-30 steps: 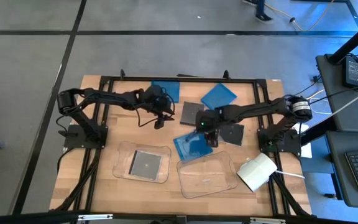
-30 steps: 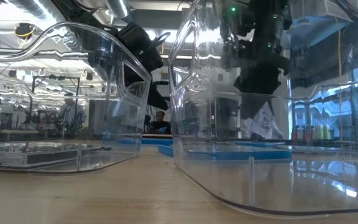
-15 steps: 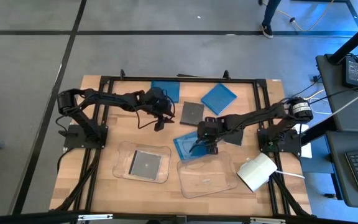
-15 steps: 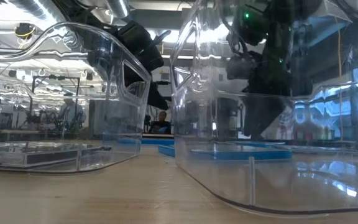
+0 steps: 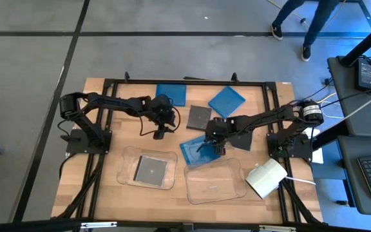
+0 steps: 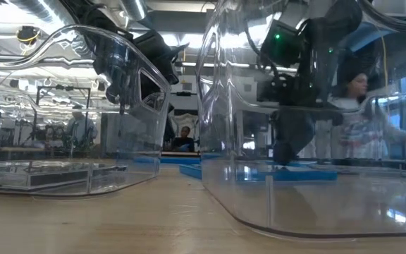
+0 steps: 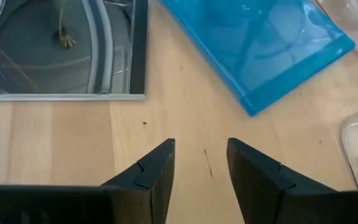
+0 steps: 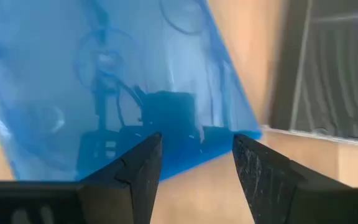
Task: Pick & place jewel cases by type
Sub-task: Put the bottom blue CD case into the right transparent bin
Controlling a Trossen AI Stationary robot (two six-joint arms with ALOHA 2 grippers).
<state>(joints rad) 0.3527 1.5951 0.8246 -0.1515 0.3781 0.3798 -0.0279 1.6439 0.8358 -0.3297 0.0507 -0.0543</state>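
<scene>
- Right gripper (image 5: 219, 149) hangs low over the thin translucent blue square jewel case (image 5: 198, 149), jaws apart w/ nothing in them; the case's near edge lies right under the tips, flat on the wooden tabletop (image 5: 118, 103).
- Case's far corner sits at the rim of the clear rounded plastic tray (image 5: 216, 183).
- To grip well: jaws astride the edge, pinch, then lift level.
- Left gripper (image 7: 201, 163) part open, empty, waiting beside the dark grey disc case (image 7: 61, 50).

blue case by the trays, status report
Right gripper open, low over blue case, nothing held. Left gripper open, idle over bare wood. Clear tray alongside.
</scene>
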